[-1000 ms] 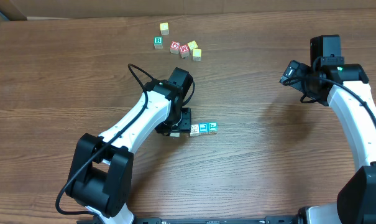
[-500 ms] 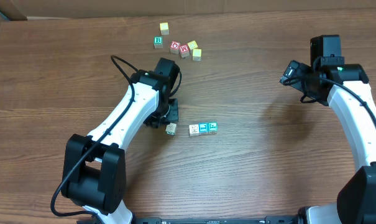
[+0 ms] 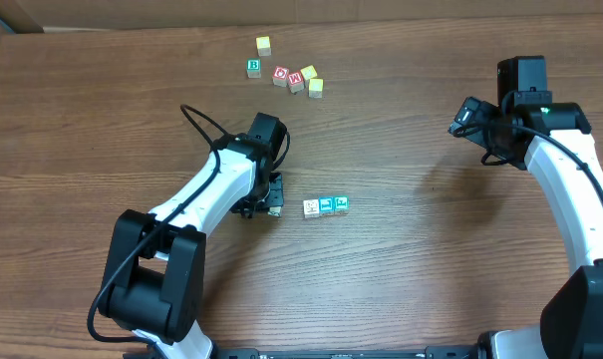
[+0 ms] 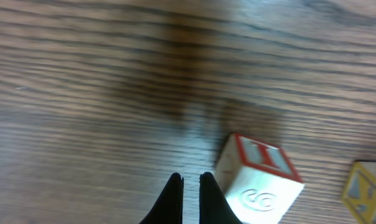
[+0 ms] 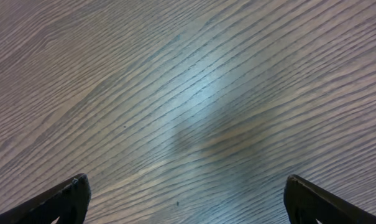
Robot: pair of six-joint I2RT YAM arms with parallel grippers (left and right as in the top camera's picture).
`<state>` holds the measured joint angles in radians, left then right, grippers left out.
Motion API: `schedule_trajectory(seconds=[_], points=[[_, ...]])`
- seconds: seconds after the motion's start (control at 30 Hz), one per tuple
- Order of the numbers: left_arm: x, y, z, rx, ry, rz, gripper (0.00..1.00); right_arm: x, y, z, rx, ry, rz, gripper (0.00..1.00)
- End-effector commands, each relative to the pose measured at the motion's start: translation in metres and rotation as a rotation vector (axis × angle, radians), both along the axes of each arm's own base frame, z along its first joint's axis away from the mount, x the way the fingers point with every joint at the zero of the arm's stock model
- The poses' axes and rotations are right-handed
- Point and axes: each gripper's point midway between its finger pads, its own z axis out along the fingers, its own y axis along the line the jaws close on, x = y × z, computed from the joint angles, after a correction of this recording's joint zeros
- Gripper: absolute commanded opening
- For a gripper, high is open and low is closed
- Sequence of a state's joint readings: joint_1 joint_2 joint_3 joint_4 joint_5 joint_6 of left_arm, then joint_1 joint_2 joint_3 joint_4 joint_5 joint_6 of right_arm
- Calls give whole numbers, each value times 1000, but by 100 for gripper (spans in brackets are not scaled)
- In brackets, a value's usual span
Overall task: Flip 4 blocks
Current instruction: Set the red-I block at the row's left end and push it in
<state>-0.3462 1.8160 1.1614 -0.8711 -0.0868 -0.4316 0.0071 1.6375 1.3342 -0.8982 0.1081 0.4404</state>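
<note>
Left gripper (image 4: 191,179) nearer lone block (image 4: 257,177), fingers (image 4: 169,199) together, empty.

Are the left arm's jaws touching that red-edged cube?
Cannot tell. Left wrist view: the left gripper, jaws shut, borders the red-framed block; no plain contact or gap.

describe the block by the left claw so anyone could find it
Near the middle of the table lies a row of three blocks. Just left of it, beside the shut left claw, sits a lone block. Unlike the row, it has a red-framed face.
</note>
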Motion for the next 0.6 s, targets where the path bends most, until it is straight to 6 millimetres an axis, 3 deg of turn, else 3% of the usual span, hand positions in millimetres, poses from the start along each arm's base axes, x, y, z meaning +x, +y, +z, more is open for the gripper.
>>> schedule_trajectory(seconds=[0.0, 0.57], points=[[-5, -17, -6, -95, 24, -4, 4, 3, -1, 6, -4, -19, 0, 100], [-5, -36, -6, -170, 18, -39, 4, 3, -1, 6, -4, -19, 0, 100]])
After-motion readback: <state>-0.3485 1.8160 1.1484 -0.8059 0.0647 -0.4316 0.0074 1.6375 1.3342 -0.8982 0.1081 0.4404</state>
